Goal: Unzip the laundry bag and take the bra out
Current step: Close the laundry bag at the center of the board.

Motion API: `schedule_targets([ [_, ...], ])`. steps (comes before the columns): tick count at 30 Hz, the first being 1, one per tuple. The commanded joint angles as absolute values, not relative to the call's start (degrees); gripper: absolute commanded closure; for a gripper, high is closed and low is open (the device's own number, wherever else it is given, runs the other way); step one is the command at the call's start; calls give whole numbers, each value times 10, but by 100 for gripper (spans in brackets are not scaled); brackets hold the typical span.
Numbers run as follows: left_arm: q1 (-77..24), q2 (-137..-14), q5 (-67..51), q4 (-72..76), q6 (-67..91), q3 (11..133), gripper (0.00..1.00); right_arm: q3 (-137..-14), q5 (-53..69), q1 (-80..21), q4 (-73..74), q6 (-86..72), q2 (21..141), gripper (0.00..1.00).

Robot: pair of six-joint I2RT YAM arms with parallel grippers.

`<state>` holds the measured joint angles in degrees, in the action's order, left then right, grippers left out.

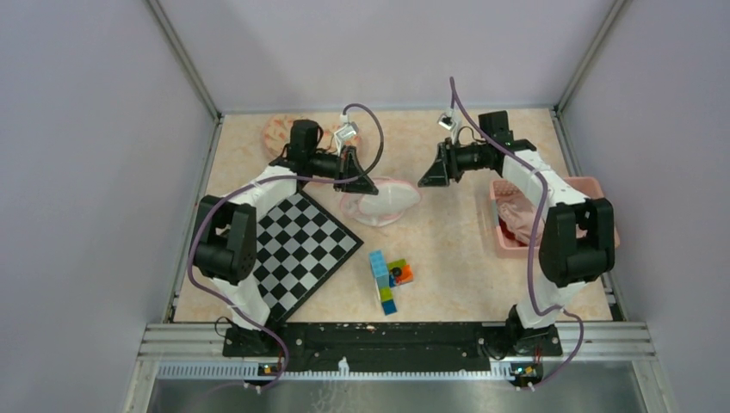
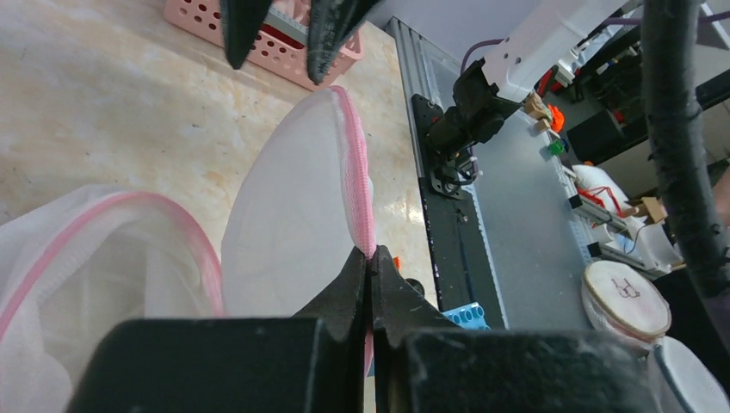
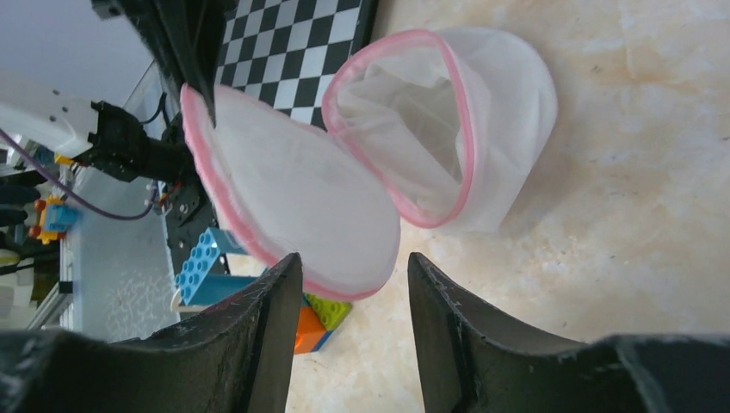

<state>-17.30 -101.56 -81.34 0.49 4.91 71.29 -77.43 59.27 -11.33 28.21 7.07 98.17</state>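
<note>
I am working with both arms over the counter (image 1: 448, 249), and the laundry bag (image 1: 380, 203) is lying near its middle, just beyond the corner of the checkerboard (image 1: 301, 245). My left gripper (image 2: 370, 258) is pinching the pink zipper edge (image 2: 355, 185) of the bag's round flap (image 3: 293, 206), its fingers pressed together on the trim. The flap is standing lifted away from the body of the bag, so the mouth (image 3: 405, 120) is gaping open towards my right wrist camera. Pale mesh folds are showing inside, and I cannot tell whether the bra is among them.

My right gripper (image 3: 349, 267) is hovering just in front of the flap's lower rim with its fingers apart and nothing between them. From above, that right gripper (image 1: 425, 181) is sitting just to the right of the bag, not touching it, while my left gripper (image 1: 356, 188) is sitting on the bag's back left side.

A cluster of toy blocks (image 1: 389, 280) is lying nearer to my bases than the bag. A pink basket (image 1: 585, 181) holding pinkish cloth is resting at the right side, well apart from the bag.
</note>
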Motion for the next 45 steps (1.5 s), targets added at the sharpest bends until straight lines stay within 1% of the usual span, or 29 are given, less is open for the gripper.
schedule_targets([
  [1, -159, -985, -829, 168, 180, 691, 100, -730, 630, -105, 225, 76, 920, 52],
  [6, -145, -998, -829, 228, 243, 683, 100, -717, 637, -88, 208, 75, 917, 52],
  [11, -136, -1019, -828, 427, 414, 647, 100, -674, 632, -99, 103, 6, 906, 47],
  [16, -134, -1049, -824, 613, 563, 633, 100, -647, 621, -118, 53, -14, 911, 47],
  [20, -133, -1065, -822, 684, 631, 632, 100, -640, 617, -133, 22, -12, 918, 47],
  [24, -133, -1069, -820, 698, 645, 629, 100, -640, 613, -142, -10, -26, 927, 53],
  [26, -133, -1066, -817, 694, 642, 626, 98, -640, 611, -144, -26, -34, 930, 57],
  [27, -133, -1064, -816, 687, 639, 625, 97, -639, 610, -145, -30, -36, 931, 60],
  [28, -133, -1063, -814, 682, 635, 623, 96, -639, 610, -145, -31, -36, 930, 66],
  [29, -133, -1061, -813, 677, 631, 622, 95, -639, 609, -145, -32, -35, 931, 73],
  [31, -133, -1055, -810, 649, 608, 622, 89, -640, 614, -145, -32, -34, 929, 89],
  [32, -132, -1052, -806, 619, 585, 623, 80, -641, 614, -145, -29, -32, 926, 97],
  [33, -131, -1044, -799, 581, 554, 624, 68, -642, 617, -145, -24, -26, 924, 100],
  [34, -129, -1035, -790, 519, 516, 627, 58, -644, 619, -145, -14, -17, 922, 100],
  [35, -126, -1026, -776, 451, 462, 635, 50, -649, 621, -145, -4, -7, 920, 100],
  [36, -123, -1015, -760, 370, 403, 647, 43, -654, 622, -145, 14, -3, 920, 100],
  [37, -120, -1005, -745, 300, 312, 662, 35, -660, 623, -145, 32, 18, 922, 100],
  [38, -118, -997, -728, 224, 240, 680, 31, -664, 623, -146, 44, 27, 923, 100],
  [40, -113, -983, -699, 101, 111, 721, 25, -673, 624, -146, 63, 36, 928, 100],
  [43, -112, -975, -658, -44, -70, 782, 22, -693, 611, -156, 107, 54, 941, 100],
  [45, -112, -977, -638, -99, -148, 806, 22, -715, 594, -166, 146, 69, 954, 100],
])
